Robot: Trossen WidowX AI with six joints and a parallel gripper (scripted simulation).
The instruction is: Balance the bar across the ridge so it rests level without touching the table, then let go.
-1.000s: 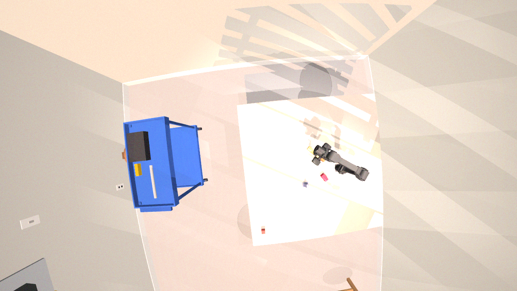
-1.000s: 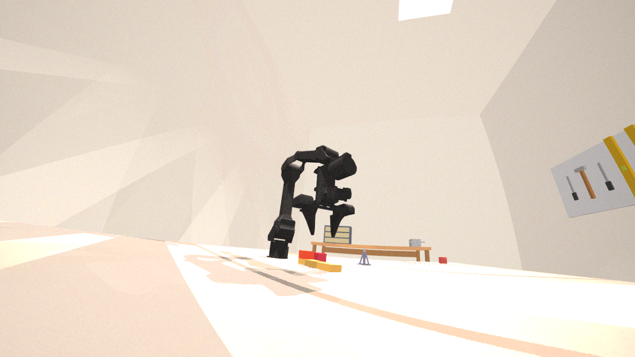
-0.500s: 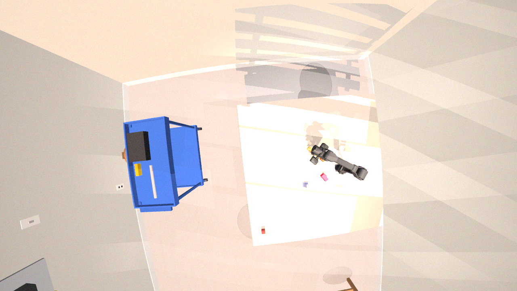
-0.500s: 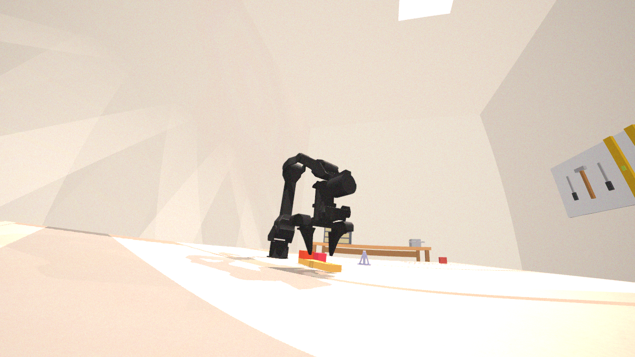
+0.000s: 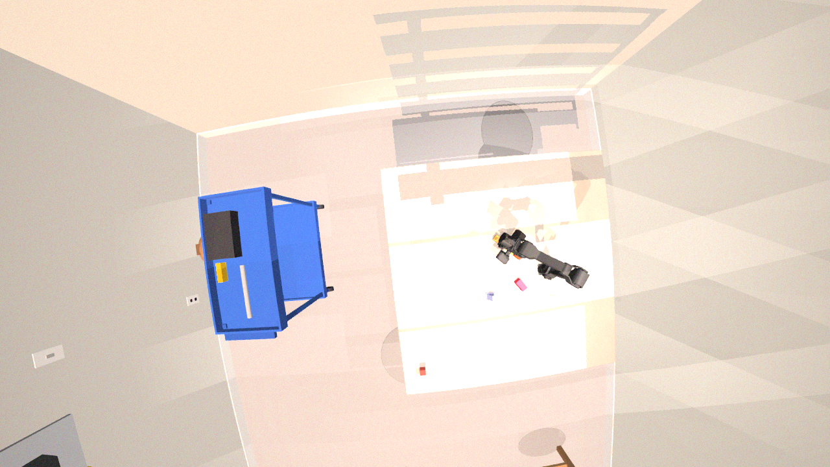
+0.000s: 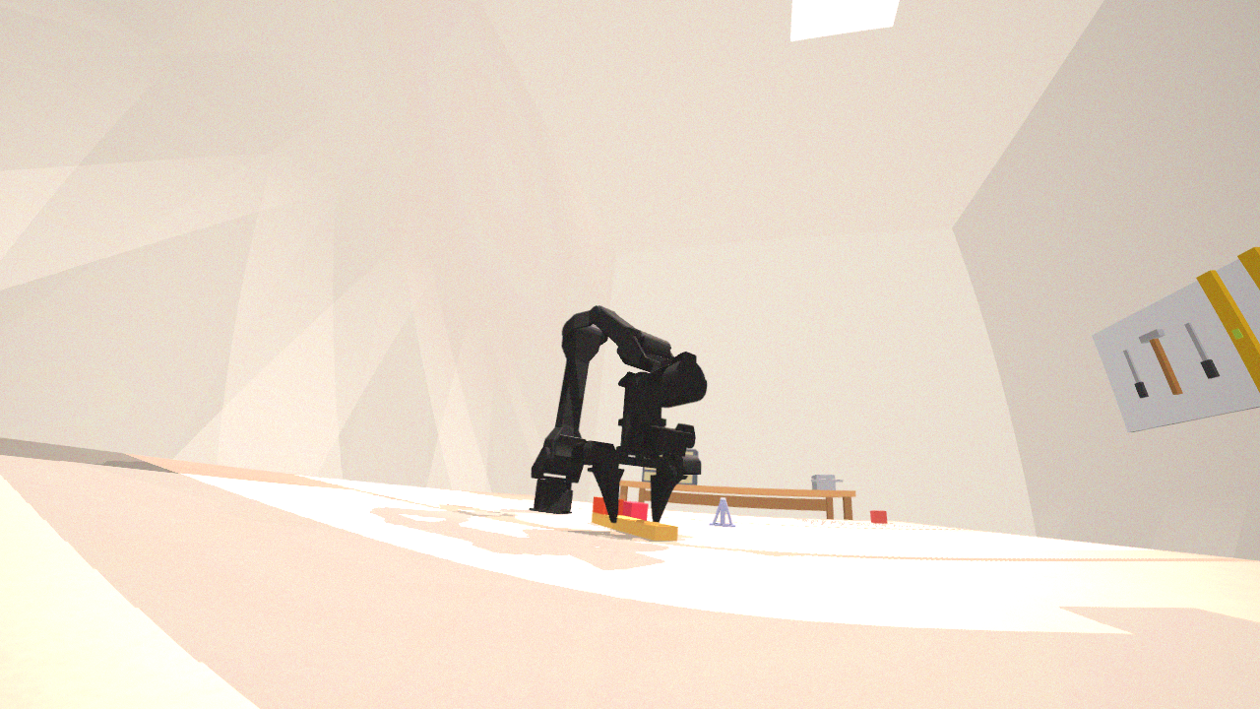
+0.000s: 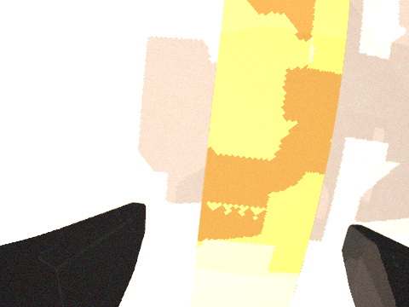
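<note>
The yellow-orange bar (image 6: 647, 529) (image 7: 267, 119) lies flat on the white table (image 5: 464, 348). In the top view only its orange ends (image 5: 498, 237) show beside the wrist. My gripper (image 6: 635, 516) (image 7: 249, 230) (image 5: 502, 244) is open and points straight down, with one finger on each side of the bar and the tips close to the table. Nothing is gripped. The ridge (image 6: 722, 513) (image 5: 493, 297) is a small lavender wedge stand, some way off to the side of the bar.
A red-pink block (image 6: 625, 507) (image 5: 520, 283) lies just behind the bar, near the arm's base. A small red cube (image 5: 422, 369) (image 6: 878, 516) sits near the table's far corner. A blue cart (image 5: 249, 261) stands off the table. A wooden bench (image 6: 748, 495) is in the background.
</note>
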